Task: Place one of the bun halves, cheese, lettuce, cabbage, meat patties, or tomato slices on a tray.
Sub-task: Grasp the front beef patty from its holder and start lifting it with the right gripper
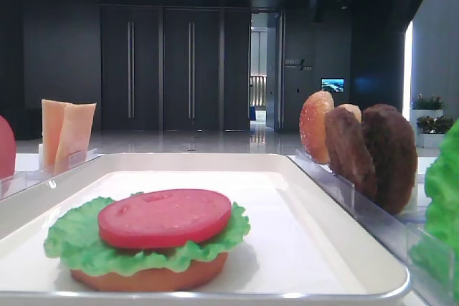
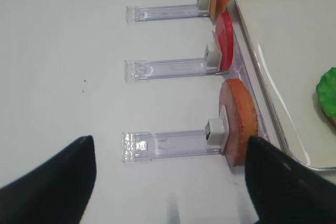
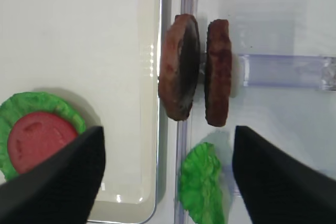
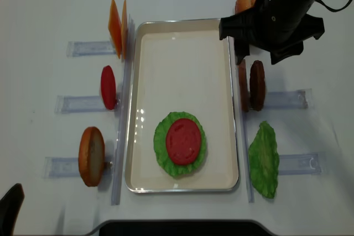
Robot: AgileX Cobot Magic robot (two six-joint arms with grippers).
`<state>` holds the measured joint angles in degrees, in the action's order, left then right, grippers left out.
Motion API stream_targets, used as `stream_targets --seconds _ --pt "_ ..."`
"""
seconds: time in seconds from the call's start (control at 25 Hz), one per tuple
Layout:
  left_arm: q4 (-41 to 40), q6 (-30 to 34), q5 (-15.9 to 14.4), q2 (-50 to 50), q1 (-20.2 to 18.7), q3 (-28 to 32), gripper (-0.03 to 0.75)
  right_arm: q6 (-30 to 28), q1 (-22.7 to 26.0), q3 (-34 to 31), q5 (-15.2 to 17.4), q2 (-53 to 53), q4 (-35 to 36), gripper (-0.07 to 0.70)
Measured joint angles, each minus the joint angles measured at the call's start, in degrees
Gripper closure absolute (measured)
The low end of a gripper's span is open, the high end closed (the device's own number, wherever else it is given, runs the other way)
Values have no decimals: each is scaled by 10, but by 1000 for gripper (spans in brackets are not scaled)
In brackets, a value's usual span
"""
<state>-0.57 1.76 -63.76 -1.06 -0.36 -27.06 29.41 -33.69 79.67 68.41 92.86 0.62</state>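
Your right hand (image 3: 167, 177) hangs partly open and empty above the two meat patties (image 3: 179, 66), which stand upright in their rack beside the tray (image 4: 232, 109). Your left hand (image 2: 168, 182) is spread open, holding nothing. On the tray, a tomato slice (image 4: 183, 141) lies on lettuce (image 4: 160, 142).

A lobby-like exhibition hall: tall dark double doors (image 1: 161, 69), glossy floor (image 1: 186, 141), a small lit wall screen (image 1: 332, 85), potted plants (image 1: 428, 103).
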Motion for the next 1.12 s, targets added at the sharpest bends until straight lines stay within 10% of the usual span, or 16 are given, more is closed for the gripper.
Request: stream_targets --seconds 1.12 --pt "0 0 0 0 0 0 24 4 -9 3 -60 97 0 145"
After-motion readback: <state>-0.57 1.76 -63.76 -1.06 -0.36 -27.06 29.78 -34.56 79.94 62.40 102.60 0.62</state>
